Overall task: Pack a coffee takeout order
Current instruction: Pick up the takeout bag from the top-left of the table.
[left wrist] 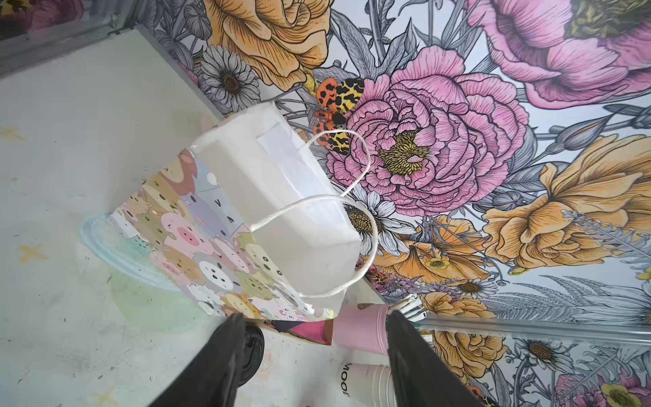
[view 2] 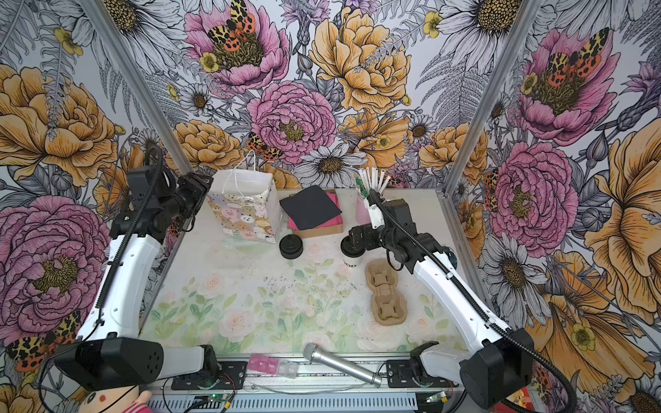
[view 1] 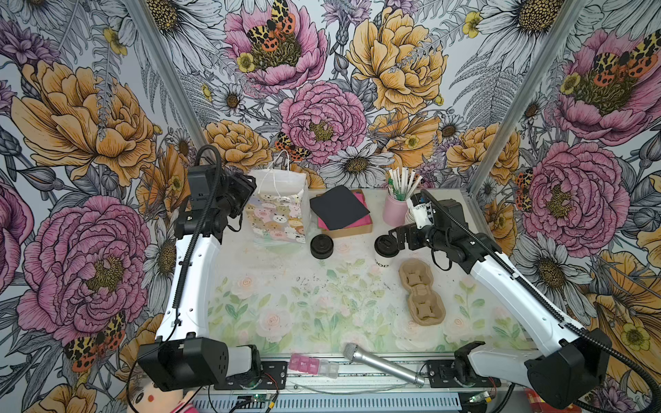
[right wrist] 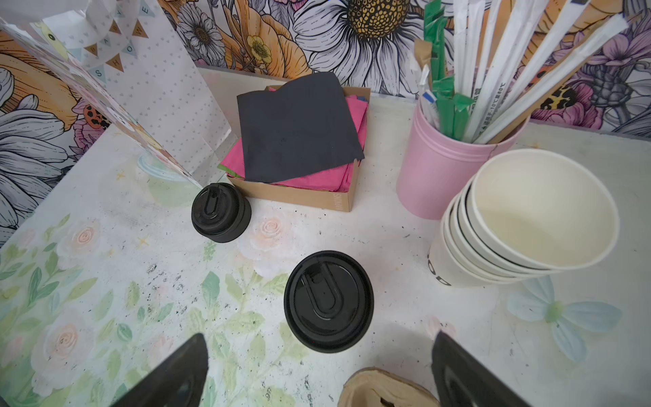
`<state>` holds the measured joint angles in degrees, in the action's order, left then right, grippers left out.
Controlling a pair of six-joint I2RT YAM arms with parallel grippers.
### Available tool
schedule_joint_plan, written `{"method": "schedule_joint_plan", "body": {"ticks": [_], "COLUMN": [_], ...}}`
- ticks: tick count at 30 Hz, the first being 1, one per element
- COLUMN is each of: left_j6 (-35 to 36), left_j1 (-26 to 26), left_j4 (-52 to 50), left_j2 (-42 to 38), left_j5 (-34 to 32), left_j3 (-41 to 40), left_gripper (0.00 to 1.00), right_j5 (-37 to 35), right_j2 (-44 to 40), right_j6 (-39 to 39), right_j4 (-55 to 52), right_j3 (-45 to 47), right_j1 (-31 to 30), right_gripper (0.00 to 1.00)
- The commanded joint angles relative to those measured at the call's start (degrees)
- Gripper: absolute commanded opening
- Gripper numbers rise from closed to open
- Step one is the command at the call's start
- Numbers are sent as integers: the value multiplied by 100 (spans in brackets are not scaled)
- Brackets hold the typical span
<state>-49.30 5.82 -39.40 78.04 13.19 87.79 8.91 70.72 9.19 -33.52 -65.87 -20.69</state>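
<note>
A white paper cup (view 1: 383, 258) with black lettering stands mid-table, its black lid (view 1: 385, 246) on top; in the right wrist view the lid (right wrist: 328, 301) shows from above. My right gripper (right wrist: 320, 336) hovers open just right of and above the cup (view 2: 351, 260), nothing between its fingers (right wrist: 183, 366). The black napkin (view 1: 338, 207) lies on pink napkins in a brown box (right wrist: 310, 199). My left gripper (left wrist: 314, 315) is open and empty beside the patterned gift bag (left wrist: 246, 218), at the bag's left (view 1: 248, 191).
A stack of black lids (view 1: 322, 246) sits in front of the bag (view 1: 280, 214). A pink holder of straws (right wrist: 440, 176) and stacked lidless cups (right wrist: 528, 218) stand back right. A brown cup carrier (view 1: 421, 291) lies right of centre. A microphone (view 1: 382, 363) rests at the front edge.
</note>
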Motion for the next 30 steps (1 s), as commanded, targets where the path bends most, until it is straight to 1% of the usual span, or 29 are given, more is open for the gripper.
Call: {"method": "schedule_joint_plan", "body": {"ticks": [1, 4, 6, 12, 25, 30], "left_j6": [-219, -299, -308, -200, -296, -334], "left_j1": [-53, -94, -145, -277, -358, -380], "left_j4": [-509, -527, -584, -895, -914, -915], "left_j2": [273, 495, 657, 943, 1622, 1783], "left_j5": [166, 213, 269, 83, -18, 8], "left_j3": [317, 457, 592, 704, 1095, 1163], "left_gripper": [62, 60, 57, 57, 54, 48], "right_j5": [59, 54, 36, -16, 22, 23], "right_j2": [-137, -172, -212, -321, -348, -357], "right_j6": [17, -9, -34, -82, -119, -119], "right_j4": [179, 184, 183, 188, 188, 186], "right_j3": [61, 116, 168, 297, 359, 408], "right_j1": [10, 12, 12, 15, 15, 15], "right_gripper": [100, 99, 99, 100, 100, 99]}}
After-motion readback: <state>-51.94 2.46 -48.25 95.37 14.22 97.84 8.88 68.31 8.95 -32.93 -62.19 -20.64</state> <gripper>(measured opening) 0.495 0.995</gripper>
